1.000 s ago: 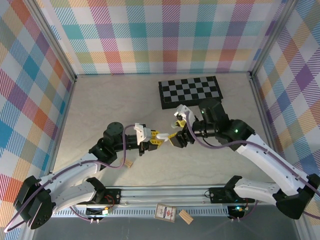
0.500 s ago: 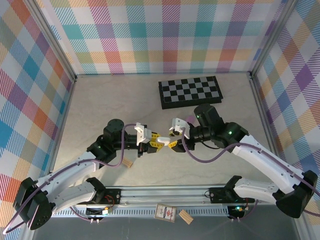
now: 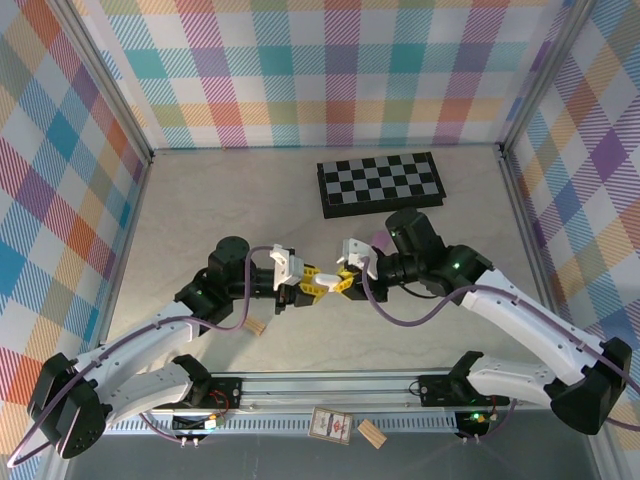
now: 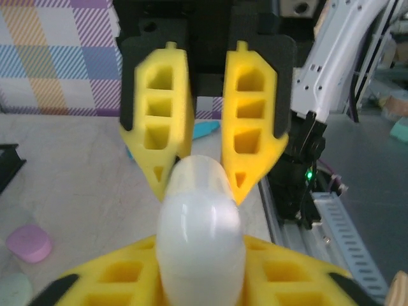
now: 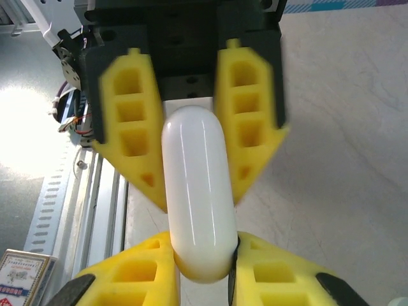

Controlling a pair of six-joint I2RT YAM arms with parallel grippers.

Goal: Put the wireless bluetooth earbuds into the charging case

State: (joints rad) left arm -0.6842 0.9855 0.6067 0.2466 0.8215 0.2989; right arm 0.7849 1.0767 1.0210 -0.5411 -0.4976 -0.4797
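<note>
white charging case at centre frame, bridged between both grippers. right gripper clenches one end; whether the left gripper grips or merely flanks the other cannot be told. risk: the smooth shell slips from a shallow tip pinch and drops.

Glossy white plastic case; matt beige tabletop

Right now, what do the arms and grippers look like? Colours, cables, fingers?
Both arms, left arm and right arm, have white shells with black joints and bases. A purple cable loops along each. The left gripper and right gripper have white housings, yellow lattice fingers on black backing. A green light glows on the right arm.
</note>
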